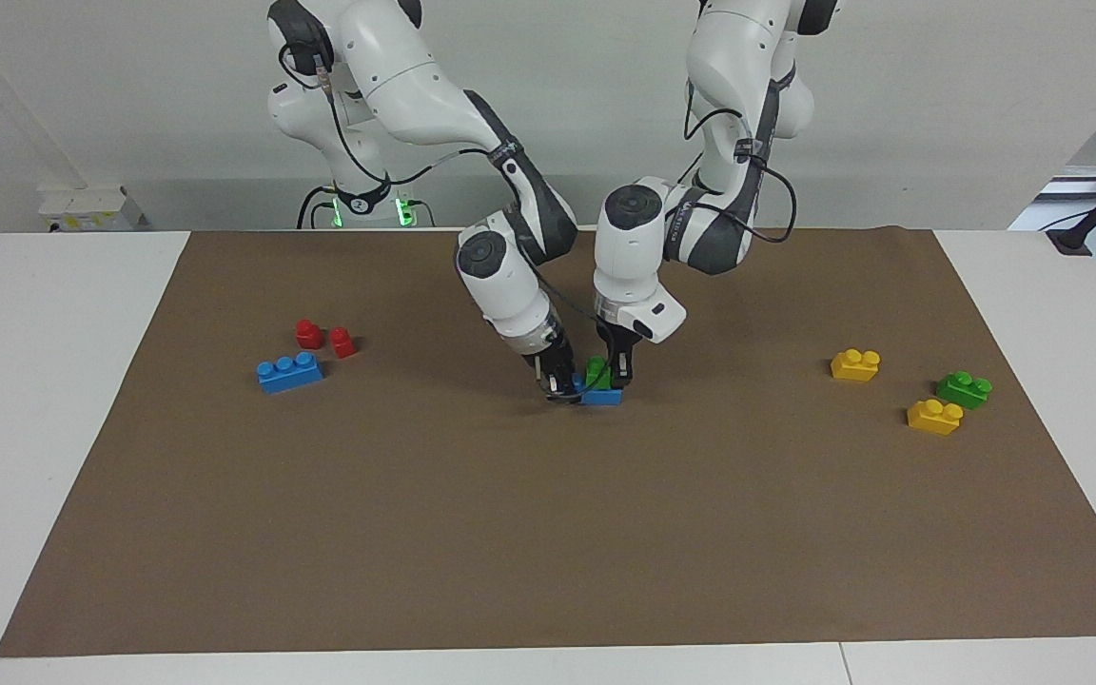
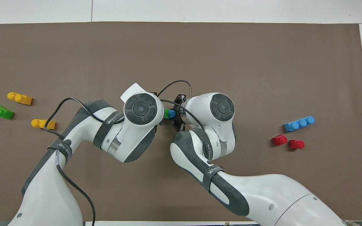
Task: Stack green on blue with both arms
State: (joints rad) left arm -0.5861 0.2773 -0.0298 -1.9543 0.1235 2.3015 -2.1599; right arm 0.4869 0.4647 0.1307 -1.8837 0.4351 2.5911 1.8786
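1. Green (image 1: 596, 370) sits on blue (image 1: 602, 396) at mid-bench, between both claws; whether its studs are fully seated I cannot tell.
2. Left claw (image 1: 616, 379) pinches green, right claw (image 1: 562, 384) is at blue's end toward the right arm's side; its grip I cannot tell.
3. Risk: if green is only resting, a lifting left claw may drag it off.
4. Risk: uneven downward pressure could tip blue, or skid it on the brown mat (image 1: 548, 533).
5. Risk: the 2 wrists are close together and could collide on retreat.
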